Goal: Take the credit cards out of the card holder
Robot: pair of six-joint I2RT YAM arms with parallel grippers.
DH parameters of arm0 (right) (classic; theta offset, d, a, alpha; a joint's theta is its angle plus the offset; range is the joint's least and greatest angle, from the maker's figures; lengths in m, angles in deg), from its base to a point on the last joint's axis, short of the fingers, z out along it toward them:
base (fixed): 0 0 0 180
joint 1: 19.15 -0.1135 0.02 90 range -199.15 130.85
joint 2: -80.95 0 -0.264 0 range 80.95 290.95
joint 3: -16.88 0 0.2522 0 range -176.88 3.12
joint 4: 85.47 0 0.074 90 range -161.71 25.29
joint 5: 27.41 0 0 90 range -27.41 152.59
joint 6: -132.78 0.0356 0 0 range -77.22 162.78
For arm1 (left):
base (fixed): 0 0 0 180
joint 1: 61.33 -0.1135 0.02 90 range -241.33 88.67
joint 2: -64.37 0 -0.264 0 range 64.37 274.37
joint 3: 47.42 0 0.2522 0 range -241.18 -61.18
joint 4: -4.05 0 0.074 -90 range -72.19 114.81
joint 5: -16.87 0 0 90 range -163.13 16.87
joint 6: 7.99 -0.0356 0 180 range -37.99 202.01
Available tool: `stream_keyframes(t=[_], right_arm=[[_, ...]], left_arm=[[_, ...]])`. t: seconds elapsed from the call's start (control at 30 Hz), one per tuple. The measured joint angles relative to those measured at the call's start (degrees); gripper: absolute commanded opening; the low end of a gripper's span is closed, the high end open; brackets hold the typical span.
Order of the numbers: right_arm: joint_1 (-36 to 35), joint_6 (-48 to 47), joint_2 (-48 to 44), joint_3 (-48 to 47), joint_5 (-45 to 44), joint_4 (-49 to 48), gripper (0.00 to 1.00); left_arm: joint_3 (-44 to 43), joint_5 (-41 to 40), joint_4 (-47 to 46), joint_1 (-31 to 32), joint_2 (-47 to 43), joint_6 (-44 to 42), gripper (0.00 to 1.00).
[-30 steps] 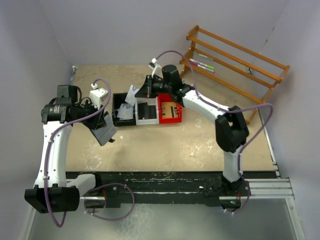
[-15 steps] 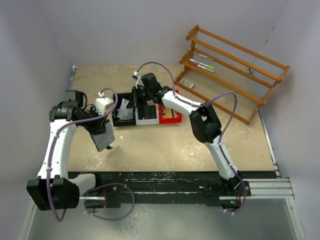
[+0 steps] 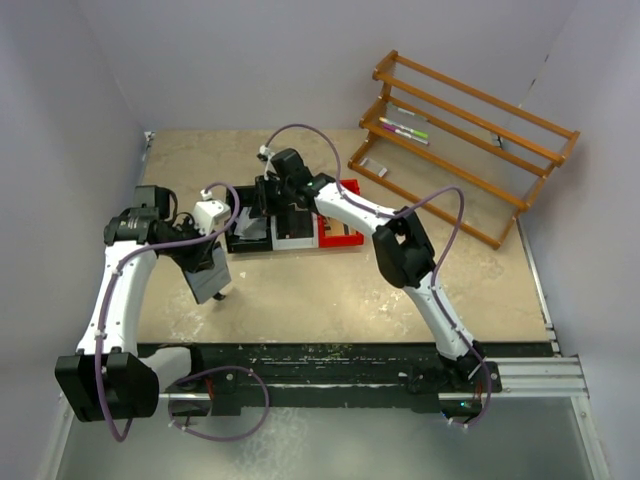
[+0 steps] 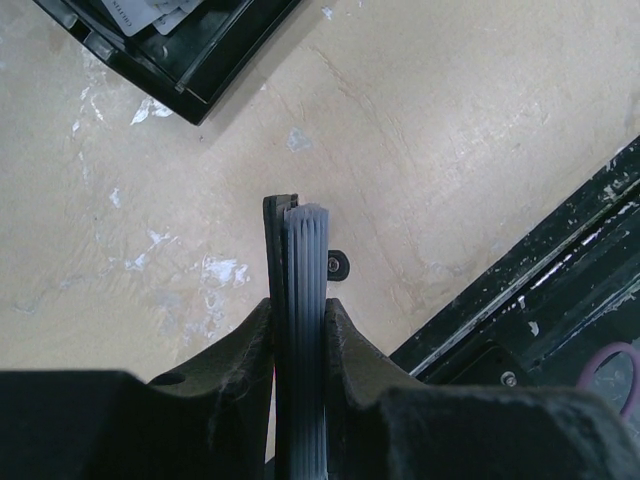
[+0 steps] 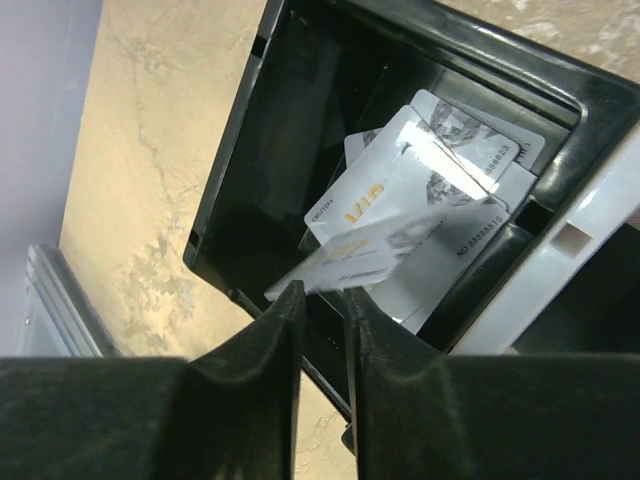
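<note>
The card holder (image 4: 297,250) is pinched edge-on in the closed left gripper (image 4: 298,312), over the table (image 4: 450,130) toward its 9 o'clock side, with the black tray (image 5: 235,160) at about 1 o'clock from it. Several credit cards (image 5: 440,170) lie in that tray. The right gripper (image 5: 322,298) hangs above them with its jaws narrowly apart, and a blurred card (image 5: 370,250) sits just past its tips.

three joined trays (image 3: 295,243) sit mid-worktop (image 3: 330,290). loose credit cards (image 5: 420,200) lie heaped in the leftmost tray, right under the right claw (image 5: 322,300). left of the trays and nearer, the card holder (image 3: 210,275) stands on edge between the left claw's (image 4: 298,312) fingers. a rack (image 3: 470,137) stands far right, pens (image 3: 405,130) on it.
</note>
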Motion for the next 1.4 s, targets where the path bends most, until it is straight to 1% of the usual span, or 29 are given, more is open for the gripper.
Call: stream_keyframes(t=[0.1,0.17,0.33,0.37,0.4,0.47,0.53,0.6,0.63,0.77,0.9,0.93,0.97,1.07,1.1,1.17,1.23,1.27,1.3,1.33,1.4], right_arm=[[-0.22,-0.81,-1.01,0.02,-2.01,1.2,0.31],[-0.22,-1.36,-2.16,0.59,-3.48,2.03,0.36],[-0.09,-2.6,-9.44,6.47,-6.58,2.8,0.44],[-0.09,-2.91,-13.38,8.66,-7.26,3.17,0.47],[-0.09,-2.91,-13.38,8.66,-7.26,3.17,0.52],[-0.09,-3.26,-17.68,11.08,-7.63,2.12,0.63],[-0.09,-3.74,-23.5,15.34,-7.58,1.09,0.79],[-0.07,-4.15,-29.53,20.61,-8.09,-0.66,0.92],[-0.04,-4.09,-32.24,22.84,-8.46,-0.87,0.94],[0.39,-4.48,-45.35,34.99,-10.69,-2.82,0.97],[3.21,-4.42,-57.94,45.77,-13.68,-2.64,1.0],[4.13,-4.37,-60.61,47.71,-14.6,-2.23,1.0],[5.51,-4.39,-63.65,50.01,-15.37,-2.03,1.0],[8.63,-4.35,-69.57,54.18,-17.38,-0.94,0.99],[9.66,-4.31,-71.41,55.65,-17.77,-0.33,1.0],[11.06,-4.26,-74.16,58.07,-18.49,0.72,1.0],[11.76,-4.24,-76.46,60.33,-19.26,2.16,1.0],[11.96,-4.24,-77.46,61.22,-19.67,2.84,1.0],[11.98,-4.24,-78.38,61.83,-20.5,3.69,0.99],[11.98,-4.26,-79.34,62.31,-21.16,4.5,1.0],[11.98,-4.28,-81.44,62.77,-23.85,6.38,1.0]], left_arm=[[0.09,0.92,-0.13,0.0,-0.11,-0.11,0.0],[0.11,1.75,-0.46,0.0,-0.28,-0.2,0.0],[0.85,4.02,-2.32,0.0,-0.46,-0.42,0.0],[1.05,4.35,-2.71,0.0,-0.46,-0.42,0.0],[1.16,4.7,-2.93,0.0,-0.39,-0.42,0.0],[1.16,5.9,-3.72,0.0,-0.02,-0.39,0.0],[1.16,7.26,-4.94,0.22,0.81,-0.15,0.0],[1.16,8.26,-6.47,1.07,2.34,0.37,0.0],[1.16,8.52,-7.41,1.92,3.43,0.9,0.0],[1.42,9.38,-10.36,5.53,7.8,2.69,0.01],[2.69,9.25,-12.0,7.39,9.88,3.82,0.01],[2.91,9.07,-12.22,7.5,9.9,4.09,0.02],[3.06,8.76,-12.31,7.58,9.9,4.13,0.05],[3.85,6.43,-13.73,7.72,9.62,4.13,0.09],[4.61,4.98,-14.64,7.72,9.18,4.11,0.18],[6.49,1.62,-16.44,7.72,7.85,3.91,0.42],[7.78,-1.31,-17.2,7.72,6.67,3.08,0.59],[8.0,-2.21,-17.31,7.72,6.27,2.91,0.69],[8.11,-3.06,-17.33,7.72,5.79,2.71,0.85],[8.11,-3.37,-17.38,7.63,5.27,2.56,0.98],[8.09,-2.91,-17.18,7.06,3.8,2.82,0.99]])
